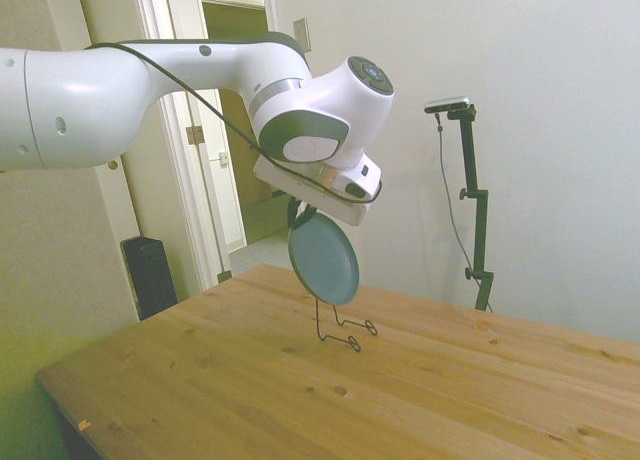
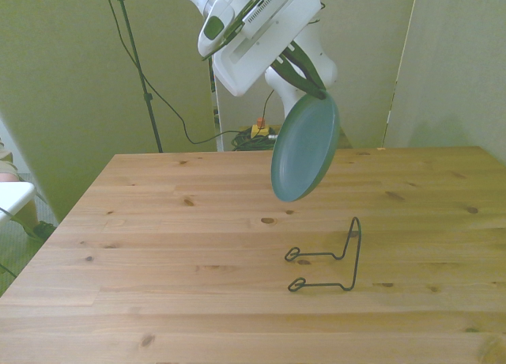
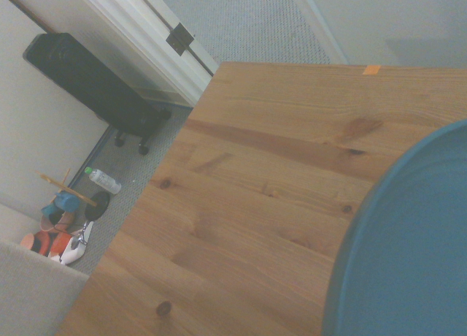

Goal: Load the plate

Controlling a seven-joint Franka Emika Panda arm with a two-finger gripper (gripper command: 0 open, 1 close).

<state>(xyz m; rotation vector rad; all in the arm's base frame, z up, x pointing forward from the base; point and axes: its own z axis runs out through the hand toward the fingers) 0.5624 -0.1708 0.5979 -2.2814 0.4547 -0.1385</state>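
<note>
- Gripper (image 2: 310,81) has its jaws clamped on the plate's (image 2: 305,147) top rim.
- Plate hangs tilted above the tabletop (image 2: 174,245), wire stand (image 2: 328,259) at its 6 o'clock.

Room in a home, used as a robot test space — panelled door (image 1: 232,130), carpet (image 3: 248,22), wooden table (image 2: 198,245), clutter on the floor (image 3: 69,223)

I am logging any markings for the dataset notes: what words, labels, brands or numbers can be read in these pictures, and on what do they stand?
None can be read.
The plate, held up in the gripper, is plain green, with no mark.
The wire stand and the table carry no text.
The bottle on the floor in the wrist view is too small and blurred to read.
</note>
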